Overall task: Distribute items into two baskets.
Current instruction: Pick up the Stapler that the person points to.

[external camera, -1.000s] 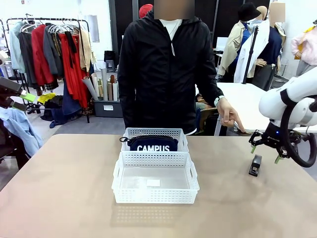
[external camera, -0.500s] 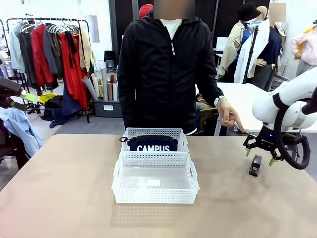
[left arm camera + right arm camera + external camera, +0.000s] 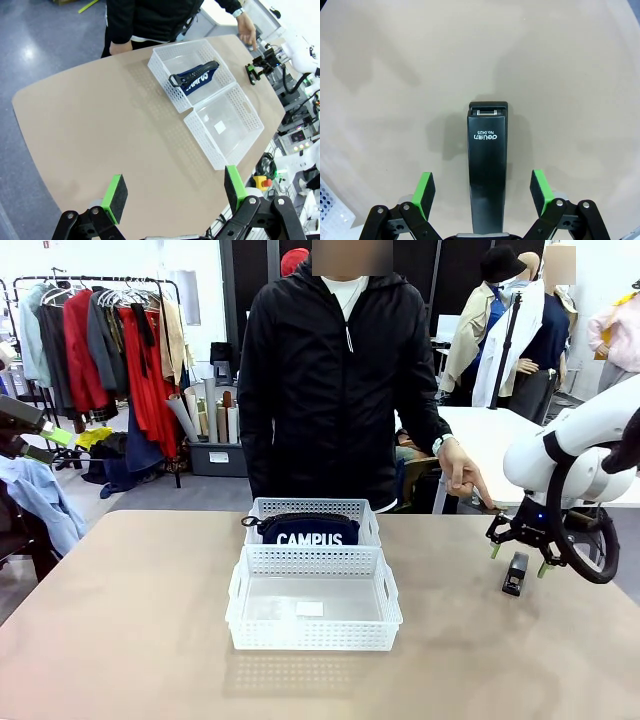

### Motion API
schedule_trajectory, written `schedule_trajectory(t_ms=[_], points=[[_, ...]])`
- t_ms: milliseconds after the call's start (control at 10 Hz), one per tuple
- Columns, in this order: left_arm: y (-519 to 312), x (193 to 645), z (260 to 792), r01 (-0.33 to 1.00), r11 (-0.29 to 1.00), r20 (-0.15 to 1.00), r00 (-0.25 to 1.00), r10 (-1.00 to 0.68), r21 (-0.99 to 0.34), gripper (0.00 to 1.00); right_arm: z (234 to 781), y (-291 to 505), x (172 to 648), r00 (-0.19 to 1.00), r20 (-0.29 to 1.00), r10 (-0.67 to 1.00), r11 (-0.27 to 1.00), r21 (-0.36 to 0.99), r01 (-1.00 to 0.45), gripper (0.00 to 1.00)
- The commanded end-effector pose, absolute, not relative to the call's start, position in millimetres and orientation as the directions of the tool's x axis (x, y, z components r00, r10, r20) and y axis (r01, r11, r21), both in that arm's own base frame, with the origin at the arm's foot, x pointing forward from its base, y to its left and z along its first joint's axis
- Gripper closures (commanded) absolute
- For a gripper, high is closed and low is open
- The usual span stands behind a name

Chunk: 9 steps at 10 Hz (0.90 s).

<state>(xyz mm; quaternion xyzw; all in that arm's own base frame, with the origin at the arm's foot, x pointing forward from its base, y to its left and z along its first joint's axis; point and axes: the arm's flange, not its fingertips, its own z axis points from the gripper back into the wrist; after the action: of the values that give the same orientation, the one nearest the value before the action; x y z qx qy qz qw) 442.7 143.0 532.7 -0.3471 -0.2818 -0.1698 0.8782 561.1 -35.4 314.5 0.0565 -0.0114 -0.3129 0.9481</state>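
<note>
The navy CAMPUS pouch (image 3: 305,531) lies in the far white basket (image 3: 310,504). In front of it, the nearer, larger basket (image 3: 313,636) holds nothing. A small black stapler (image 3: 515,574) lies on the table at the right. My right gripper (image 3: 517,559) hovers open just over it. In the right wrist view the stapler (image 3: 488,165) runs lengthwise between the green pads (image 3: 424,189), which stand apart from its sides. My left gripper (image 3: 175,192) is open and high above the table, looking down on both baskets (image 3: 202,142) and the pouch (image 3: 196,78).
A person in a black jacket stands at the far edge, one hand (image 3: 463,476) hanging near the table's right corner. A corner of a basket (image 3: 331,214) sits to the left of the stapler. Bare tabletop lies all around the baskets.
My right gripper has shifted left and down, from beside the stapler to directly over it. The baskets, pouch, stapler and left arm have not moved.
</note>
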Motion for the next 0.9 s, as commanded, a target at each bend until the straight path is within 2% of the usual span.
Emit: schedule_trajectory(t_ms=[0, 500, 800], points=[[142.1, 443.5, 533.8, 0.489, 0.696, 0.612, 0.785, -0.089, -0.526, 0.0, 316.9, -33.1, 566.6, 0.791, -0.024, -0.611, 0.784, 0.12, 0.61, 0.0], [142.1, 443.5, 533.8, 0.489, 0.696, 0.612, 0.785, -0.089, -0.526, 0.0, 318.2, -39.1, 564.5, 0.812, -0.064, -0.579, 0.801, 0.138, 0.582, 0.0], [142.1, 443.5, 533.8, 0.489, 0.696, 0.612, 0.785, -0.089, -0.526, 0.0, 313.5, -37.9, 560.2, 0.798, -0.027, -0.602, 0.791, 0.115, 0.601, 0.0]])
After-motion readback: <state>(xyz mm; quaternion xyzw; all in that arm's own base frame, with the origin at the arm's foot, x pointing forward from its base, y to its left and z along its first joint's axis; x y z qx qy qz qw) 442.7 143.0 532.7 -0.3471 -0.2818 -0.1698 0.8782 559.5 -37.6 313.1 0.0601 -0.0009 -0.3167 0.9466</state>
